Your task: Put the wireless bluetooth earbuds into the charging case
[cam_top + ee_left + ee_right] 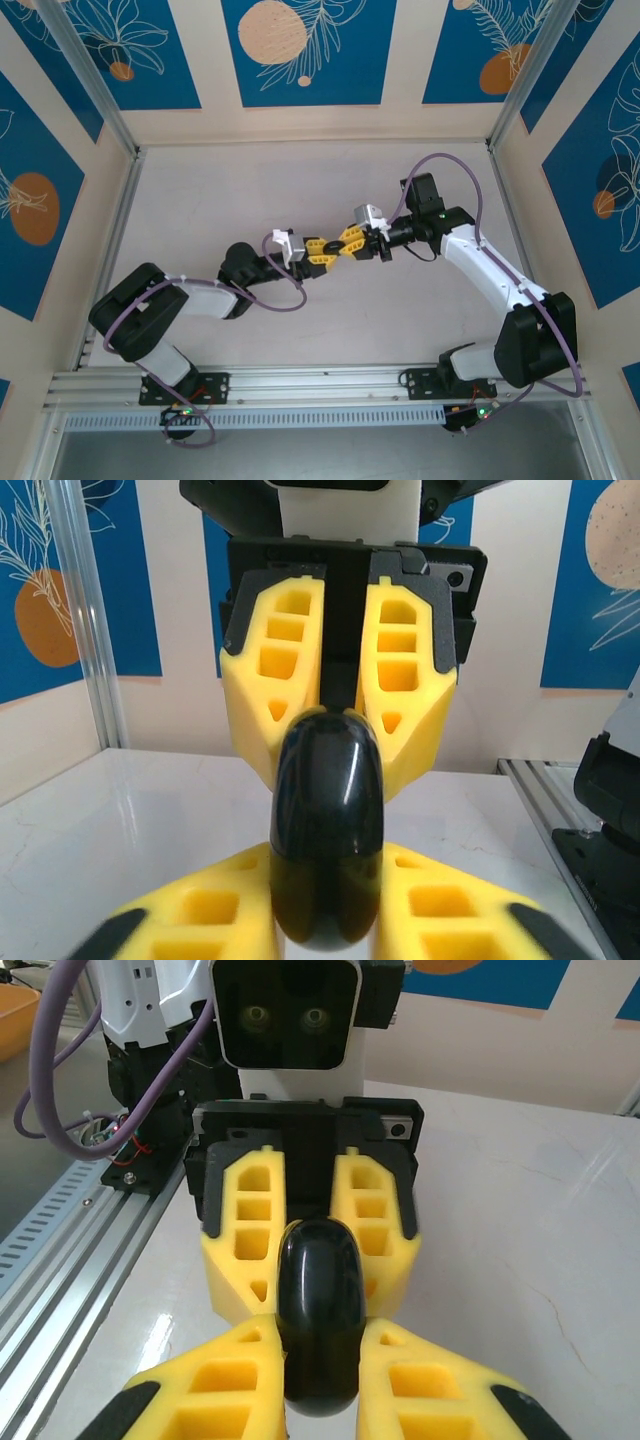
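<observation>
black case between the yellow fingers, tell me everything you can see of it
The case is a glossy black rounded capsule, plastic by its look; no opening shows. It hangs above the white table, gripped at opposite ends: left fingers on one, right fingers on the other.

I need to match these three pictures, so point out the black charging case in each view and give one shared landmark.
Top external: black charging case near the picture's centre, a small dark spot between the yellow fingers.
Left wrist: low centre, large and glossy, fingers at either end.
Right wrist: low centre, likewise.
Shared landmark: the two pairs of yellow fingers flanking the case.
</observation>
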Available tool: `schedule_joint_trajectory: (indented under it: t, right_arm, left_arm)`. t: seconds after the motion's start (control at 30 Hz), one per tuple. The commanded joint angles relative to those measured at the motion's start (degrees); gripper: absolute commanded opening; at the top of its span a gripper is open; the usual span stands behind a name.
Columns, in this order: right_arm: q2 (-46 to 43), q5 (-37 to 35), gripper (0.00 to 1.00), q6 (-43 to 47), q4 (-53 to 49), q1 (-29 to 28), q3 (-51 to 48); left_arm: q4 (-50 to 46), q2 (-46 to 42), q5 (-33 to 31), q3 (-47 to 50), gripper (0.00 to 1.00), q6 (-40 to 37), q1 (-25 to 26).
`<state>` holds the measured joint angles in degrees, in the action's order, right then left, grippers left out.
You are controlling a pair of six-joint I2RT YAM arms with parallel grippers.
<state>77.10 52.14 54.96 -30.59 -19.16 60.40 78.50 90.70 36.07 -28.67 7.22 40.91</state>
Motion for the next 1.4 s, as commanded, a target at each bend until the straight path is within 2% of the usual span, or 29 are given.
schedule_joint_trajectory:
  t: [0.0,0.1,0.2,0.33,0.4,0.57,0.77,1.03,1.37]
  right_arm:
    - [0.1,2.3,0.11,2.0,-3.1,1.1,1.9]
    - [0.4,1.5,0.08,0.6,-4.2,2.7,2.5]
    - [0.9,-0.2,0.07,-3.3,-5.2,4.6,3.0]
    - [1.4,-0.8,0.07,-11.3,-4.9,6.7,2.7]
    - [1.6,-1.4,0.07,-15.7,-3.9,7.0,1.8]
    - [3.1,-6.2,0.07,-25.9,-1.2,7.1,-0.3]
    - [9.8,-12.5,0.06,-34.6,-3.1,7.2,2.4]
    - [22.0,-22.2,0.06,-41.0,-9.4,6.2,10.9]
    - [34.1,-26.0,0.06,-44.7,-15.8,4.8,20.4]
  left_arm:
    - [2.1,0.0,-1.2,0.0,0.38,-0.4,-0.1]
    - [2.1,0.3,-5.9,1.6,0.59,-1.5,-1.2]
    - [2.1,1.0,-9.4,3.0,0.72,-2.3,-2.6]
    - [2.1,1.8,-17.3,5.1,0.80,-2.6,-3.3]
    - [1.9,2.1,-23.2,6.1,0.85,-1.9,-3.4]
    - [0.3,2.1,-34.9,7.8,0.85,-0.4,-3.4]
    - [-8.0,0.5,-41.1,7.3,0.86,-0.2,-3.4]
    - [-15.5,-1.4,-43.6,6.3,0.86,-0.4,-3.4]
    - [-17.4,-0.6,-42.3,4.9,0.86,-0.9,-3.4]
